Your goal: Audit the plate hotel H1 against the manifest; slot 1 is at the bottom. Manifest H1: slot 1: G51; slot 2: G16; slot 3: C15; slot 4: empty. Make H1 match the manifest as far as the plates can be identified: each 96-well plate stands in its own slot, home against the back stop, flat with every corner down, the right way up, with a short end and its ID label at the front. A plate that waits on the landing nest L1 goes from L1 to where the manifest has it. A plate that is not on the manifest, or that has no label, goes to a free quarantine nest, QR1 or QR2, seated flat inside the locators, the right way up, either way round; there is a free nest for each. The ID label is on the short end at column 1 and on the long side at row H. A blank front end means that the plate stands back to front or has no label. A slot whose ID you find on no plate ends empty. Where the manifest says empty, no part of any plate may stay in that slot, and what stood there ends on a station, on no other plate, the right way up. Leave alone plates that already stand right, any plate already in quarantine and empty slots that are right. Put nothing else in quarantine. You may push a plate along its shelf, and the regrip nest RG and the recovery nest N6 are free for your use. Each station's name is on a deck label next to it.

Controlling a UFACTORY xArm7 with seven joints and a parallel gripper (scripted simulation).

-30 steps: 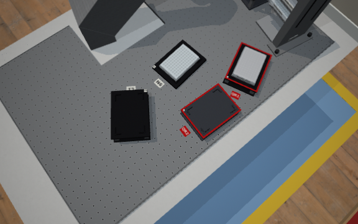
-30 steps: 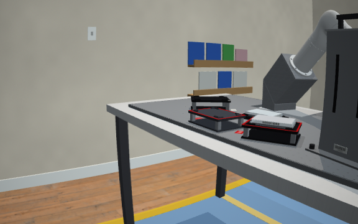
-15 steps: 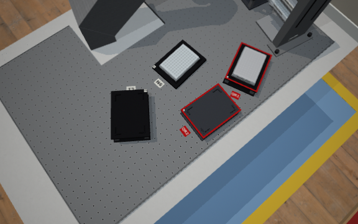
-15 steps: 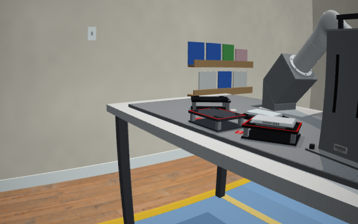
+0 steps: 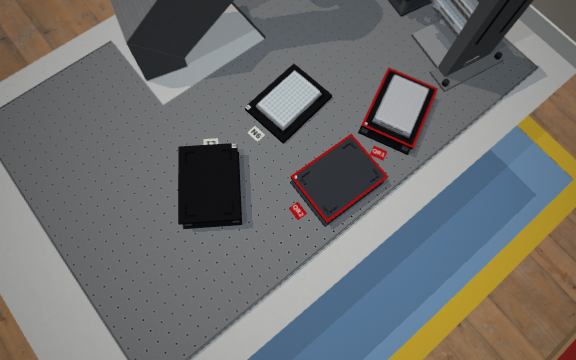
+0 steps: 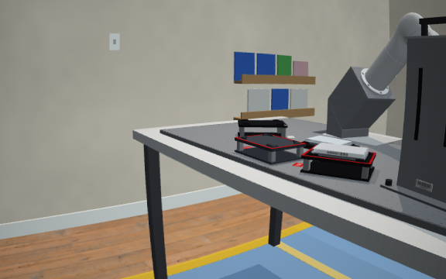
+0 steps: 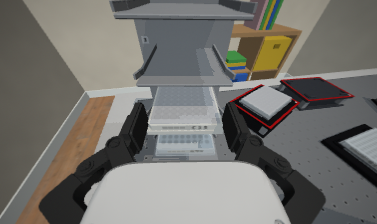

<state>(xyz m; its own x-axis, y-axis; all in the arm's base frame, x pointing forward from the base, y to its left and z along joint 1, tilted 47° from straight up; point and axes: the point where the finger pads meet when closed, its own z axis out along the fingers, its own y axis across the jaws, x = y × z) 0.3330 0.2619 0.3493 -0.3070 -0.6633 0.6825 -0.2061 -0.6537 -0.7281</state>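
In the wrist view my gripper (image 7: 185, 111) is open and faces the front of the plate hotel H1 (image 7: 181, 47) (image 6: 436, 116). Its fingers stand to either side of a clear plate (image 7: 183, 102) on the second shelf from the bottom. That plate's front end bears a label too small to read surely. A second plate (image 7: 184, 143) sits on the bottom shelf below it. The shelf above them shows no plate. A white plate (image 5: 400, 105) (image 6: 339, 150) (image 7: 267, 101) sits in the red-edged nest QR1. Nest QR2 (image 5: 340, 177) (image 6: 269, 141) (image 7: 316, 89) is empty.
Another white plate (image 5: 288, 99) (image 7: 371, 145) lies on the black nest N6. An empty black nest (image 5: 209, 184) (image 6: 262, 124) stands towards the left of the deck. The arm's grey base (image 5: 178, 35) (image 6: 356, 102) stands at the back.
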